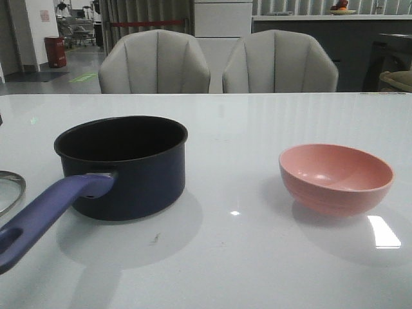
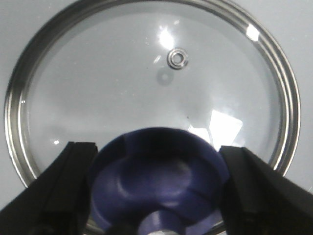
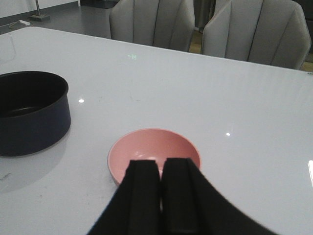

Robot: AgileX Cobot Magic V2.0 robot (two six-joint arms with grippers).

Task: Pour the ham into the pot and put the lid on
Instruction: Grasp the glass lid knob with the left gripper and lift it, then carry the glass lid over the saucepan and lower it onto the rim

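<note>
With the bowl (image 1: 336,178) empty, my left fingers (image 2: 63,196) straddle the lid's knob (image 2: 159,181), closed against it (gripping). Right fingers (image 3: 142,196) sit closed, idle. Pot (image 1: 125,164) awaits covering.

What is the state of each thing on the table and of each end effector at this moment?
Dark navy saucepan with purple-blue handle: upright, uncovered.
Round glass lid with steel rim and blue knob: flat on the table, off the saucepan.
Pink round bowl: upright, no ham visible inside.
Left end effector: closed, gripping the lid's knob.
Right end effector: shut, empty, short of the bowl's near rim.
</note>
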